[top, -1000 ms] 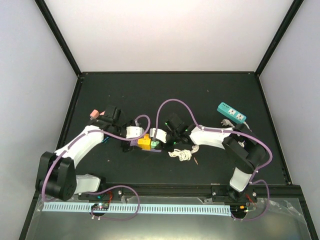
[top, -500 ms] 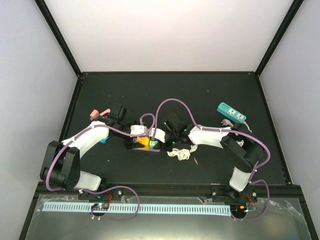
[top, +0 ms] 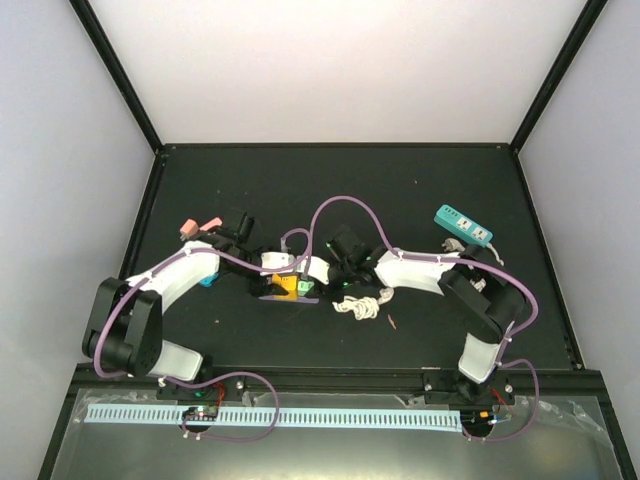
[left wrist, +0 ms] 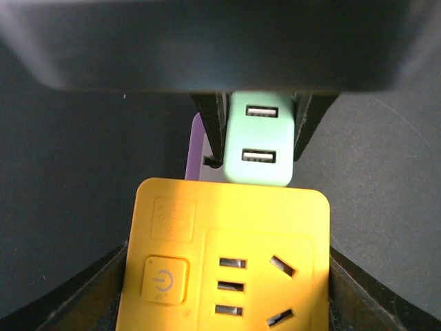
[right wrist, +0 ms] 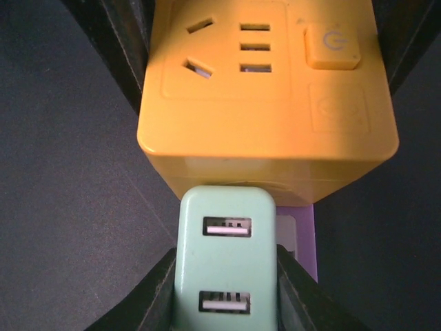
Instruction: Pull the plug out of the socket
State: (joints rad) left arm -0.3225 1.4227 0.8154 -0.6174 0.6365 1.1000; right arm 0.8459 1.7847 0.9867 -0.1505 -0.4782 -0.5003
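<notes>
Clamping the yellow socket in your left end effector, you anchor it so your right end effector, gripping the green plug, can pull.

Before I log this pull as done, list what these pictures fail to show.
Both wrist views: prongs hidden where green plug meets yellow socket; seated or freed, cannot tell.
Right wrist view: purple piece mostly covered by plug and socket.
Top view: brown speck beside white cord, too small to identify.
</notes>
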